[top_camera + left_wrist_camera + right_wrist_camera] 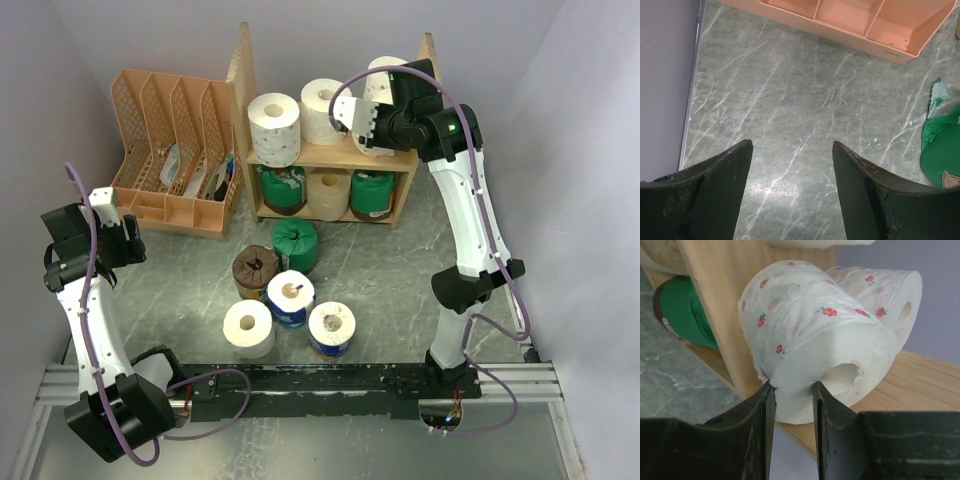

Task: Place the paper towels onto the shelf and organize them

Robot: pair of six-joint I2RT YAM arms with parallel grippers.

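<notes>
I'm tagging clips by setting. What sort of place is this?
Probably a robot test cell, not a home: plain white walls box in a marble-patterned table, a metal mounting rail runs along its near edge, and the shelf and paper towels look staged.

At the back of the surface (400,270) stands the shelf (240,80), the file organizer (180,215) just beside it on the left. On the upper tier sit four rolls (274,128), on the lower three rolls (328,192), and in front five rolls (290,297). My right claw (792,387) is at the end roll (810,335) on the upper tier's right, and my left claw (792,145) is over the surface before the organizer.
</notes>
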